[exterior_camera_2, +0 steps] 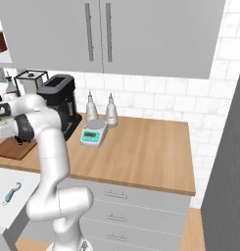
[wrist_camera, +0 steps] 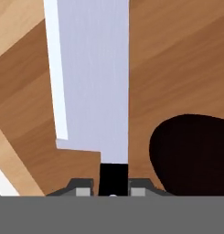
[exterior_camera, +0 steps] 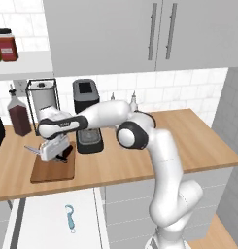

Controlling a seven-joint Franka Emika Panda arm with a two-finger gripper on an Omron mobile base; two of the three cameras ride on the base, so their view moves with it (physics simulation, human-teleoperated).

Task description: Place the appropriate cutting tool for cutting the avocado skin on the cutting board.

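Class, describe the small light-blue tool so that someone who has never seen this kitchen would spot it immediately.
Start at the wooden counter and find the brown cutting board near its front edge. Just below, on the white surface in front of the counter, lies the light-blue looped tool. It is small, pale and alone, unlike the grey-bladed knife over the board.

A: What room is this?
B: A kitchen. A wooden counter (exterior_camera_2: 141,147) runs over grey drawers (exterior_camera_2: 141,206).
A: And higher up?
B: Grey wall cabinets (exterior_camera: 140,34) with bar handles hang above a white tiled wall (exterior_camera_2: 156,100).
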